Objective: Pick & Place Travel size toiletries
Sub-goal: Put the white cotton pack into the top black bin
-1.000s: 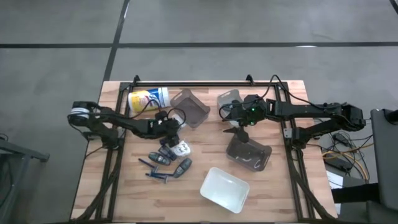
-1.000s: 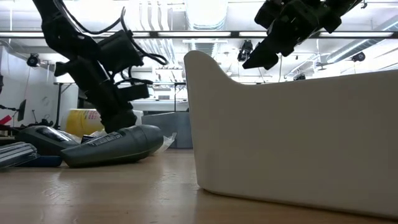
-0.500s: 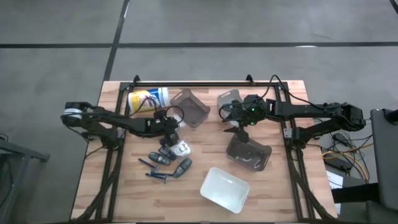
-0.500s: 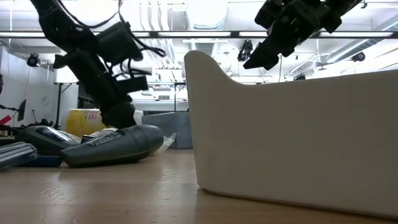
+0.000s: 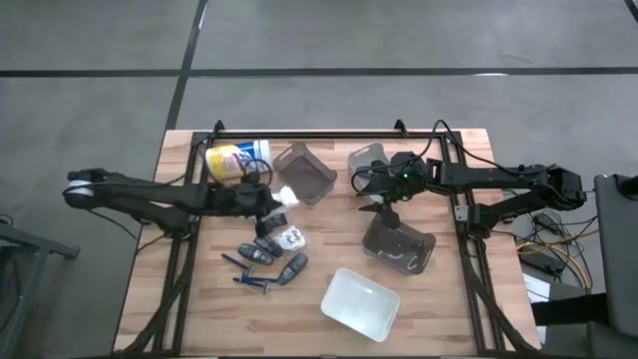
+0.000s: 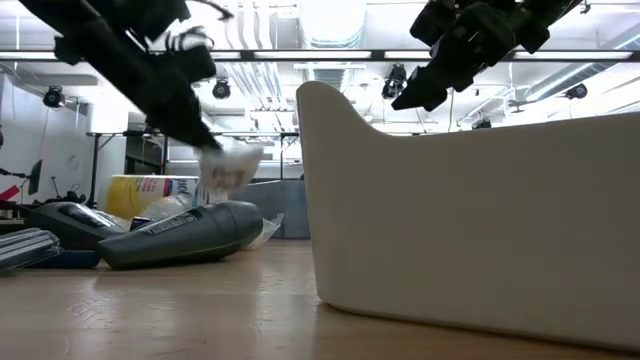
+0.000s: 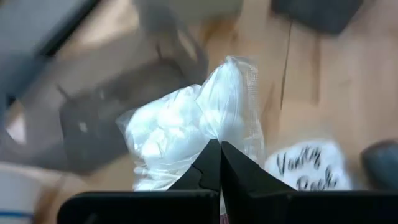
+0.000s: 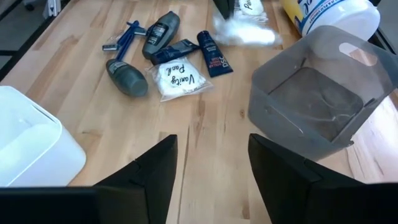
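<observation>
Between left claw (image 7: 214,163) tips: crinkled white packet (image 7: 186,124).

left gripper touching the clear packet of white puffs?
Touching: left wrist view shows the left gripper fingers pinched shut on the clear packet of white puffs.

The canister (image 5: 237,160) lies near the surface's (image 5: 439,309) far left corner, a bin (image 5: 305,173) just beside it. The toiletries (image 5: 267,257) cluster left of centre. Another bin (image 5: 398,248) sits right of centre, a tub (image 5: 360,303) by the near edge.
</observation>
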Motion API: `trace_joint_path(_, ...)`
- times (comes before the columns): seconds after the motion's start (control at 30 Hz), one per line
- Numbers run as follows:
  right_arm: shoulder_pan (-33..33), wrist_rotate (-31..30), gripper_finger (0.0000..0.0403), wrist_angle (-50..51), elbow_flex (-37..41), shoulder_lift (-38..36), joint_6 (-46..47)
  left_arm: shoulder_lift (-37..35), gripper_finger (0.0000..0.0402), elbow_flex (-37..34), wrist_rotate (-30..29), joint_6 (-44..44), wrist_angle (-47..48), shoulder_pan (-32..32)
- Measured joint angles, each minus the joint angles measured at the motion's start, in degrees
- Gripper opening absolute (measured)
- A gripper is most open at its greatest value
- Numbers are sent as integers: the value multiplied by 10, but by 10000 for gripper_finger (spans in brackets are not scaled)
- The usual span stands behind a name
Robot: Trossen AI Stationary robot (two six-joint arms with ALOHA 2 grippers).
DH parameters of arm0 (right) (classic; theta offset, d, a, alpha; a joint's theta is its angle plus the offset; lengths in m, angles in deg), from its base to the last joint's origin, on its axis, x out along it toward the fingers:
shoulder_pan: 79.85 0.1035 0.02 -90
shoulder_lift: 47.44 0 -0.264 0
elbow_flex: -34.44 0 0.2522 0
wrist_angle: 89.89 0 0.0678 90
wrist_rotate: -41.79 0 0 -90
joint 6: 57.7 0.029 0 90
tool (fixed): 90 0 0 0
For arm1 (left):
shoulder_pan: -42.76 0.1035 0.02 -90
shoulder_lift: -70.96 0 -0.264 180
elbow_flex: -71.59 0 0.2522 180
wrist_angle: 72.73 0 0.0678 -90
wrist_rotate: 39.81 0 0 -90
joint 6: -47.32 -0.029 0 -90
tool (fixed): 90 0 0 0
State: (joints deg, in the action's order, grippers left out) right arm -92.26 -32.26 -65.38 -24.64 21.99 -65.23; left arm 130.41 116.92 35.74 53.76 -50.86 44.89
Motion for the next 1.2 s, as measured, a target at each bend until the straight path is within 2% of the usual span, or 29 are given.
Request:
trace_joint_path(0.2, 0, 0, 177, 0, 0, 0, 0, -15, 1, 0, -32, -23, -125, 0)
trace_joint_path(0.3, 0, 0, 171, 0, 0, 0, 0, 4, 1, 0, -42, -40, -191, 3)
trace_joint_path(0.4, 0, 0, 165, -2, 0, 0, 0, 30, 1, 0, -75, -47, -246, 9)
trace_joint_path(0.57, 0, 0, 154, -2, 0, 0, 0, 83, 1, 1, -135, -5, -315, 42)
trace_joint_path(0.83, 0, 0, 131, -3, 0, 0, -2, 200, 3, 64, -137, -5, -315, 101)
trace_joint_path(1.03, 0, 0, 112, -4, 0, 0, -1, 279, 3, 140, -137, -24, -218, 111)
trace_joint_path(1.2, 0, 0, 97, -4, 0, 0, -2, 334, 3, 179, -137, -24, -200, 121)
